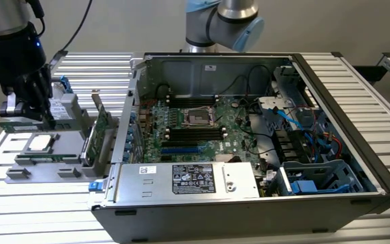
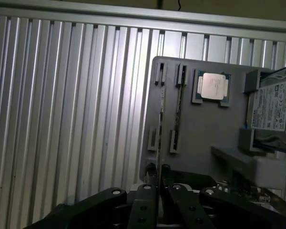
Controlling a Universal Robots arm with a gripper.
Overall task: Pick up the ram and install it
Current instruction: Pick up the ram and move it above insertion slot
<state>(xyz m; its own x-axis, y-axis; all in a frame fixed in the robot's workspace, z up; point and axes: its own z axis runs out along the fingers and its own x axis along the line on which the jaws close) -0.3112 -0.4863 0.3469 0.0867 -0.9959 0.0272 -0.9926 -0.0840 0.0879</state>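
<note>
Exterior view: the grey fixture plate is located at the tabletop's edge on the exterior view's left. The open computer case is set just beside it, toward the exterior view's right. Bare slatted tabletop is left along the near edge in front of the plate. The case is open on top, so the motherboard is exposed from above. An upright expansion card is carried on the plate's side nearest the case, and a hard drive on the plate's far side. A processor is laid flat near its middle.

The gripper is positioned over the plate's near part and pointed downward. The jaws are drawn narrow and clamped on the ram, which is held on edge and roughly level. In the wrist view the ram is seen edge-on as a thin line running out from the gripper, in line with a pair of slot brackets on the plate. Its lower edge is clear of the brackets.
</note>
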